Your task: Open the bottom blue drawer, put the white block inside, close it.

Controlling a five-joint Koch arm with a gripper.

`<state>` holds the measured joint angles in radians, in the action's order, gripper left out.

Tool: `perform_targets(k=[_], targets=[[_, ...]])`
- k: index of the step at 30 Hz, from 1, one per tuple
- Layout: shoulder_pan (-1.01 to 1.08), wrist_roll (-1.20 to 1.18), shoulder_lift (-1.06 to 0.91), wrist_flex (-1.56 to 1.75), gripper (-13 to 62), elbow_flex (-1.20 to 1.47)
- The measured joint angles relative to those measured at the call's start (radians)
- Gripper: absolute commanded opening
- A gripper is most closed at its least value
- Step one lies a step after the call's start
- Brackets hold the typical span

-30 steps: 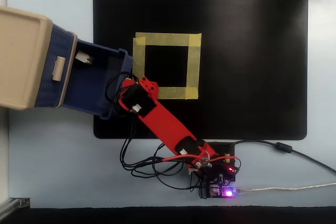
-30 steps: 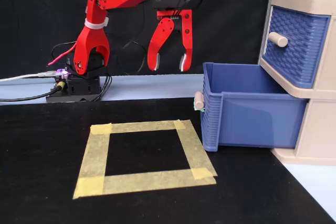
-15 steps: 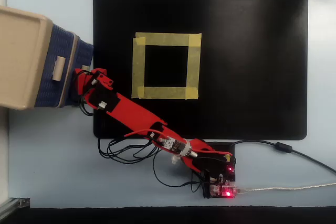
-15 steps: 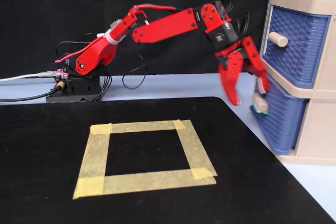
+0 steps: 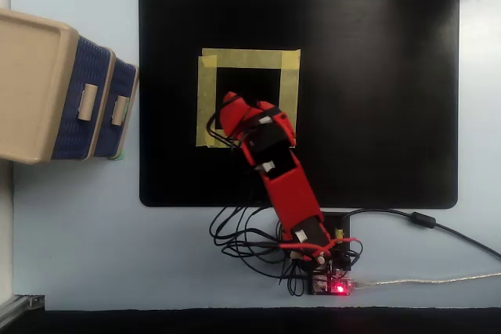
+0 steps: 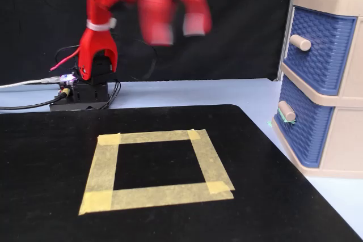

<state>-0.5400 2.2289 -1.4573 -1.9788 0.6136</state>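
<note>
Now bottom blue drawer [image 6: 299, 131] shut, end effector [image 6: 176, 24] well apart, blurred, grip unclear.

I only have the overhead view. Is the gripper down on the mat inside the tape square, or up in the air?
Observer: Up in the air. In the fixed view the gripper hangs blurred, well above the tape square.
Operator: Open or shut?
Observer: Open, as far as the blur allows: two fingertips apart, nothing visible between them.
Operator: Is the bottom drawer fully in?
Observer: Yes, the bottom blue drawer sits pushed in beneath the upper drawer.
</note>
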Motion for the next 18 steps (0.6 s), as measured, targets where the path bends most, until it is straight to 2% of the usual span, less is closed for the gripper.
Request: perform_targets(k=[2, 3, 5, 9, 13, 18], targets=[[0.115, -0.189, -0.109, -0.002, 33.9, 0.184], [0.23, -0.354, -0.196, -0.002, 33.9, 0.42], [0.4, -0.581, -0.33, 0.029, 34.0, 0.715], [0.566, -0.824, -0.589, 0.238, 34.2, 1.313], [0.592, -0.864, -0.815, 0.394, 34.8, 1.635], [0.591, -0.861, -0.83, 0.357, 34.9, 1.764]])
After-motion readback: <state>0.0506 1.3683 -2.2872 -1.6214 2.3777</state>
